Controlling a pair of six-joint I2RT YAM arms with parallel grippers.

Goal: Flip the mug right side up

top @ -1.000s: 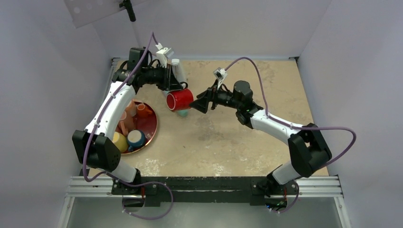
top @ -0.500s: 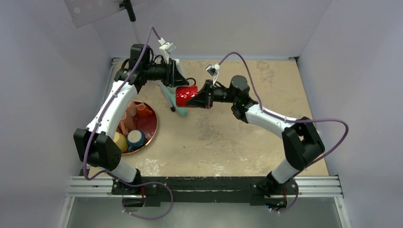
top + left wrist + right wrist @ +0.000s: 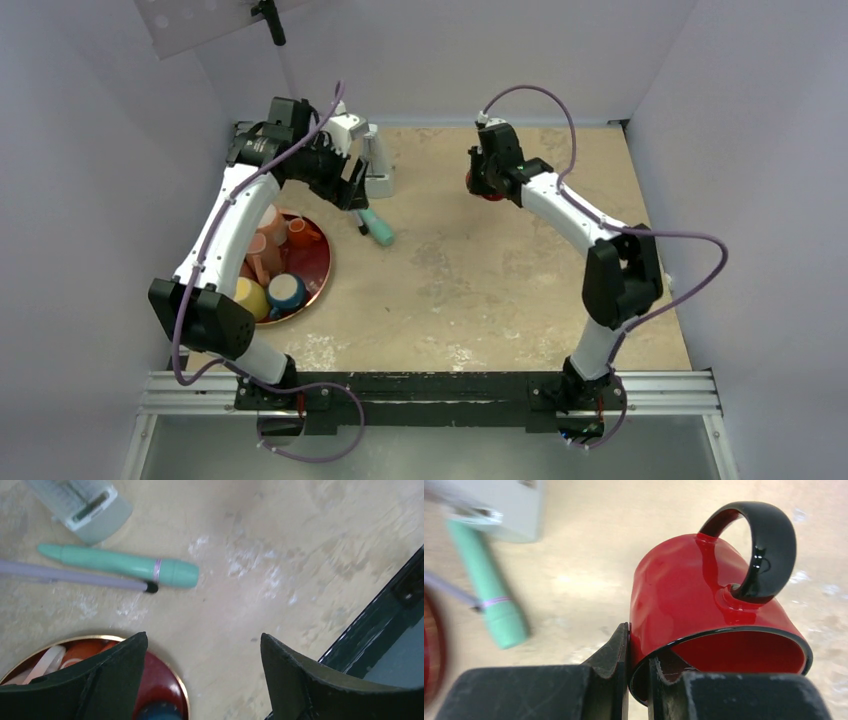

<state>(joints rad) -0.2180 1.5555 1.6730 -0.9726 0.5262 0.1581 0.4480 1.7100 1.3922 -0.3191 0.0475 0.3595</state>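
The red mug (image 3: 684,595) with a black handle (image 3: 769,550) hangs tilted above the table, its opening facing the right wrist camera. My right gripper (image 3: 638,640) is shut on the mug's wall at the rim, one finger outside and one inside. In the top view the right gripper (image 3: 487,180) points down at the back middle of the table, and only a sliver of the mug (image 3: 484,192) shows under it. My left gripper (image 3: 352,195) stands open and holds nothing; in its own view the left gripper (image 3: 202,640) hovers over the table and the edge of the red tray.
A teal pen (image 3: 378,228) lies on the table beside a grey box (image 3: 377,165) at the back left. A red tray (image 3: 325,262) with several cups sits on the left side, below the left arm.
The left gripper opened, let go of the mug and drew back to the left. The right gripper shut on the mug's rim and carried it right and toward the back.
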